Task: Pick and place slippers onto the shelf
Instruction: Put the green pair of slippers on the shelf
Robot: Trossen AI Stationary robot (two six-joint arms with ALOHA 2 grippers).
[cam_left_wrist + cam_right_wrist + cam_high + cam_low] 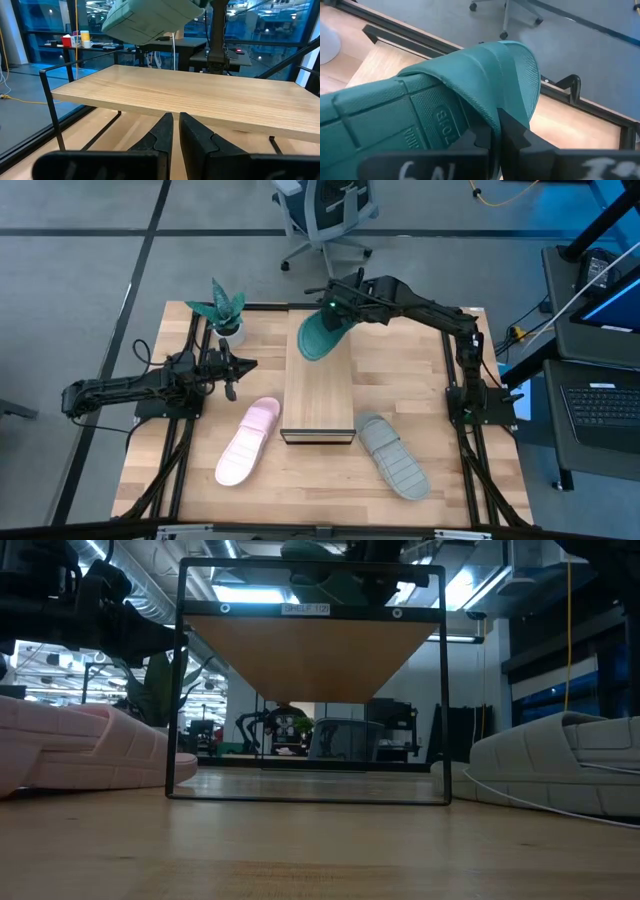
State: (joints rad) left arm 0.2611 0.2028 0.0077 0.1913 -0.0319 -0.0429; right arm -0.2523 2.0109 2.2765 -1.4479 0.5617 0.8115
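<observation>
The teal slipper (318, 338) hangs in my right gripper (335, 313) above the far end of the shelf (318, 395), a light-wood platform on a thin dark frame. Seen from the left wrist, the teal slipper (145, 17) floats above the shelf top (200, 97). The pink slipper (248, 442) lies sole down on the table left of the shelf. On the shelf's right lies the grey slipper (393, 457). My left gripper (235, 370) is shut, level with the table, left of the shelf and touching nothing. My right gripper (495, 127) pinches the teal slipper by the edge of its upper strap (485, 107), one finger inside the strap and one outside. The fingers (515, 135) come from the table's far right side, slanting down. The slipper is lifted clear and tilted, hanging below the fingers.
A potted plant (225, 315) stands at the table's far left, near my left gripper. Dark frame rails (190, 370) run along the table's sides. An office chair (325, 215) is beyond the far edge. Bare tabletop (320, 490) lies in front of the shelf.
</observation>
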